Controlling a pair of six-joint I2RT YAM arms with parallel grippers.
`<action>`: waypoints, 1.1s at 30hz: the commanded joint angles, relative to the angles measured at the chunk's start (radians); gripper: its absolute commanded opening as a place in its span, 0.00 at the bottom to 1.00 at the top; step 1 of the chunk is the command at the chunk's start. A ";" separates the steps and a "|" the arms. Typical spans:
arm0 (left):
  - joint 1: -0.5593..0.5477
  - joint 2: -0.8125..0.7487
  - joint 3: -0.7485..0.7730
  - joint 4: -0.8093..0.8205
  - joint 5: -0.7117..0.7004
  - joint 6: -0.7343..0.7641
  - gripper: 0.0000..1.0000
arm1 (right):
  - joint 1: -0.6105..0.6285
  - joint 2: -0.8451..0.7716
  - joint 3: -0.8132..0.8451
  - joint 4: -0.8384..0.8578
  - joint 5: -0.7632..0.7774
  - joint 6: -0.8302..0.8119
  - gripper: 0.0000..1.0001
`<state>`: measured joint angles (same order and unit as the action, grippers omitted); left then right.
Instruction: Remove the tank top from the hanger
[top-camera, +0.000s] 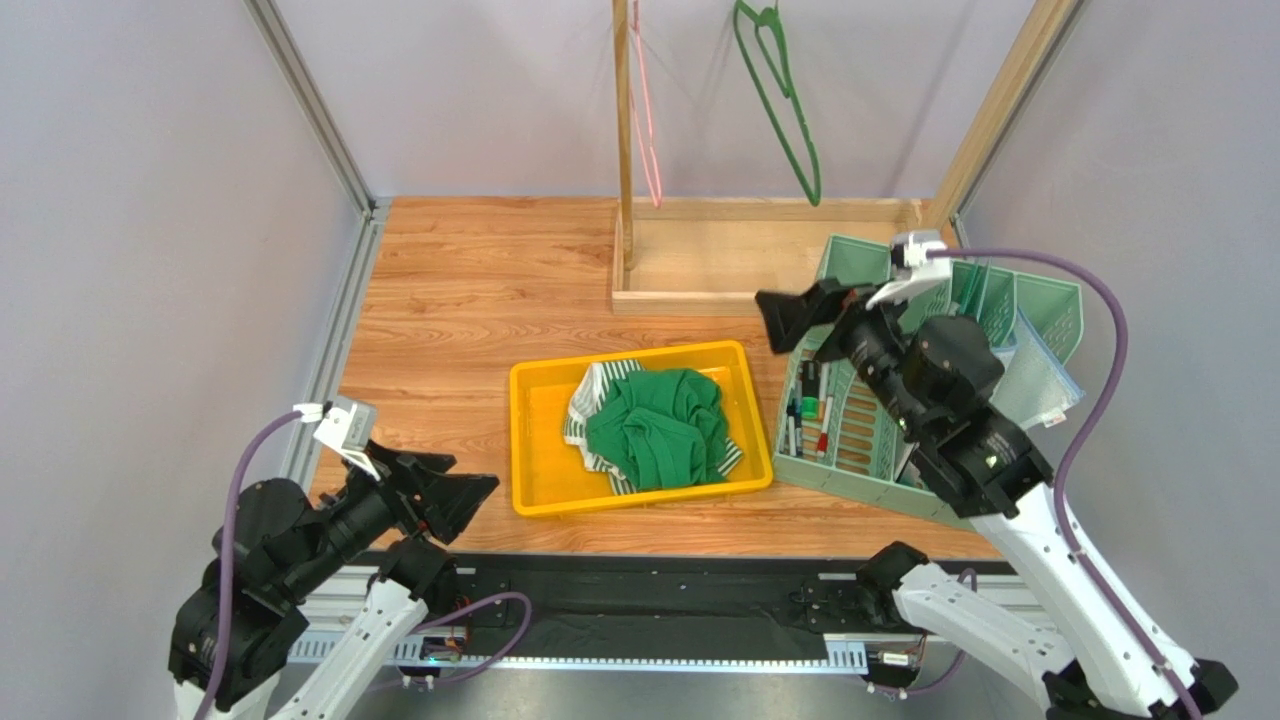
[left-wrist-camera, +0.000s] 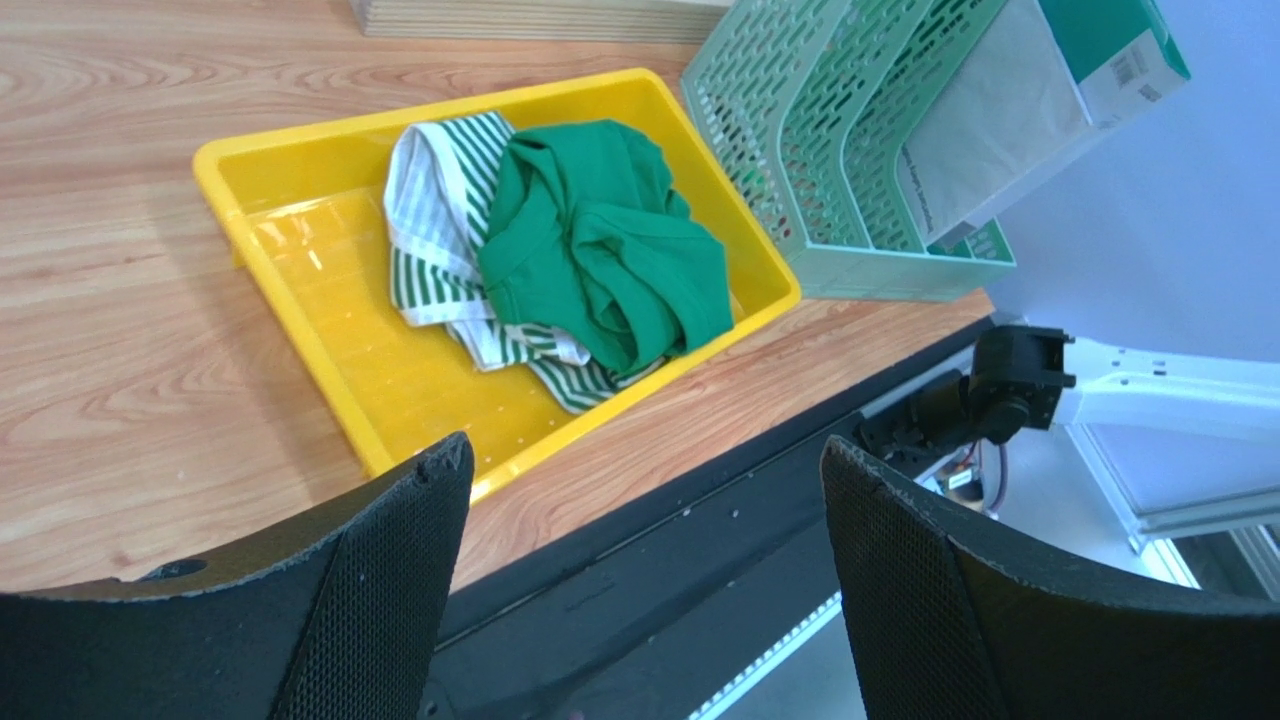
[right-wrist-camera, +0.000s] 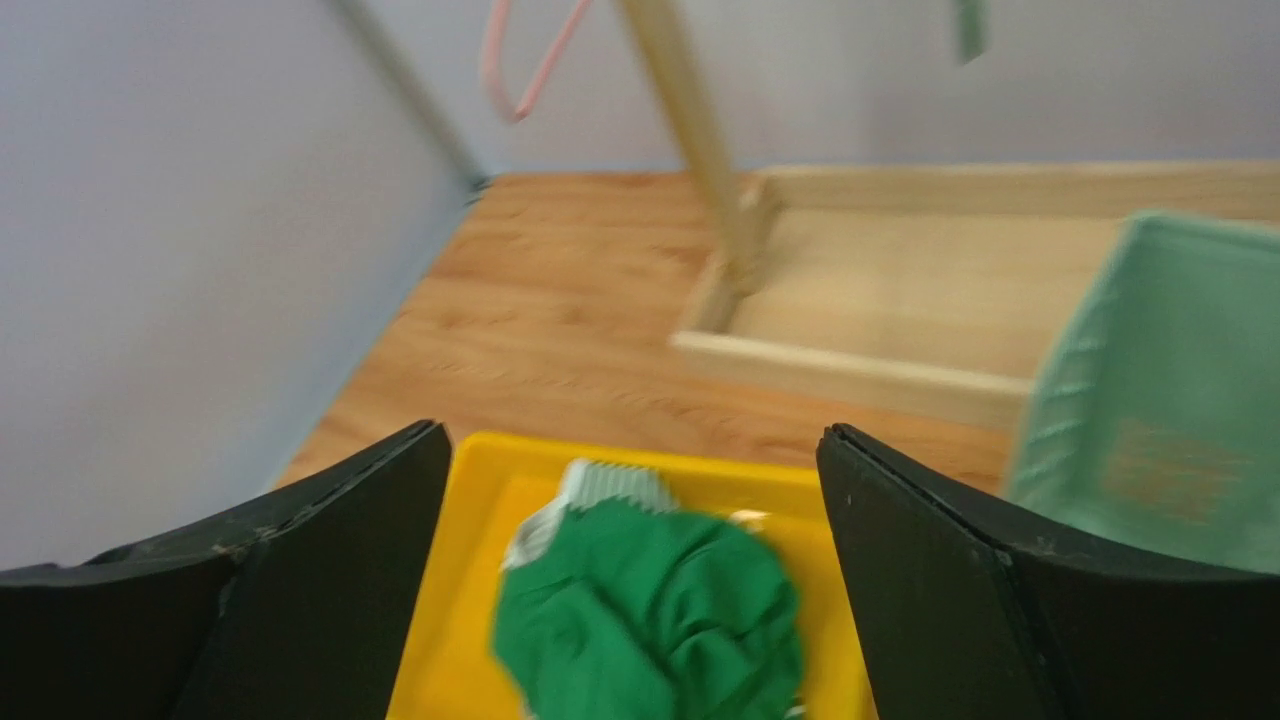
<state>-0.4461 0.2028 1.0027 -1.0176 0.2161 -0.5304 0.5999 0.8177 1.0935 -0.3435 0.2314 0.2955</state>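
hovering high at the near table edge, the left gripper (top-camera: 460, 501) has its jaws spread wide, holding nothing. ahead of it and to its right sits a yellow tray (top-camera: 529, 450), with the tank top (top-camera: 661, 428) crumpled inside over a striped cloth (top-camera: 589, 402). the right gripper (top-camera: 784, 318), jaws also wide apart and empty, hangs just past the tray, over a mint basket (top-camera: 842, 477). far beyond it a green hanger (top-camera: 813, 188) dangles bare.

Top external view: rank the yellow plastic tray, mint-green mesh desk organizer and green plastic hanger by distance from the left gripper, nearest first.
From the left gripper:
1. Yellow plastic tray, just ahead to its right.
2. Mint-green mesh organizer, across on the right.
3. Green plastic hanger, hanging at the back.
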 joint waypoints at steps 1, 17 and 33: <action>0.000 0.046 -0.062 0.181 0.071 -0.034 0.89 | 0.003 -0.067 -0.170 0.174 -0.548 0.366 1.00; 0.001 -0.262 -0.608 0.622 0.243 -0.330 0.89 | 0.069 -0.589 -1.047 0.712 -0.534 0.576 1.00; -0.005 -0.330 -1.032 1.021 0.292 -0.435 0.90 | 0.100 -0.879 -1.172 0.181 0.052 0.476 1.00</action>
<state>-0.4480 0.0074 0.0566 -0.1051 0.4969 -0.9863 0.6933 0.0113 0.0441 -0.0673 0.1020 0.7807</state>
